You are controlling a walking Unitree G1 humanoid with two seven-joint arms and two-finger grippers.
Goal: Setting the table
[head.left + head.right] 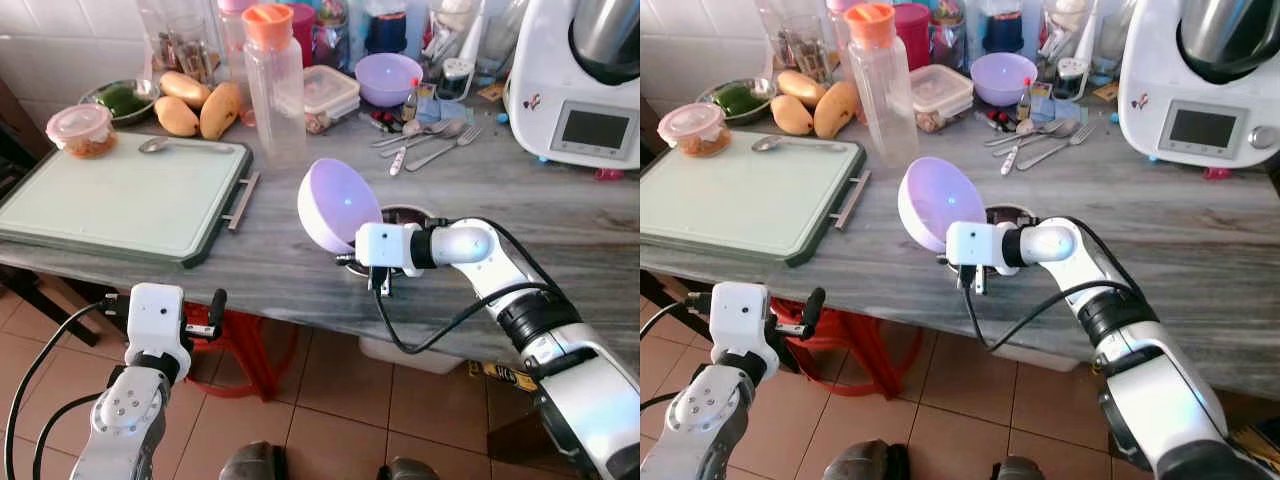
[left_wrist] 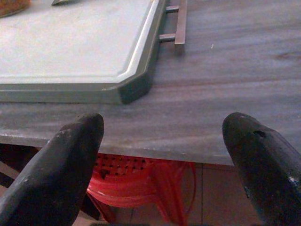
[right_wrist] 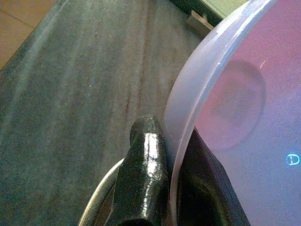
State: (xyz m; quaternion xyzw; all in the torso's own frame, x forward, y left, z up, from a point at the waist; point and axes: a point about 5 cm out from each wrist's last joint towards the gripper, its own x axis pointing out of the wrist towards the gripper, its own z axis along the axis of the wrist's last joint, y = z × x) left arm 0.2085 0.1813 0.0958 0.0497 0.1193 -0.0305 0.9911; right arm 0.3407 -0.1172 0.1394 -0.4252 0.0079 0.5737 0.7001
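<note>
Pinching one purple bowl (image 1: 338, 203), right gripper (image 3: 160, 155), second bowl (image 1: 388, 78) behind

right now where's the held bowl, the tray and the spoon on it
bowl (image 1: 335, 200), left eye view, inner wall of the tilted bowl
tray (image 1: 120, 205), left eye view, bare middle of its pale surface
spoon (image 1: 155, 145), left eye view, its scoop end

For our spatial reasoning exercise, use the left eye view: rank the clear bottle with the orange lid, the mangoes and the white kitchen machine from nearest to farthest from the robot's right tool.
1. Clear bottle, just behind the right tool.
2. Mangoes, far left, beside the tray.
3. White kitchen machine, far right corner.
</note>
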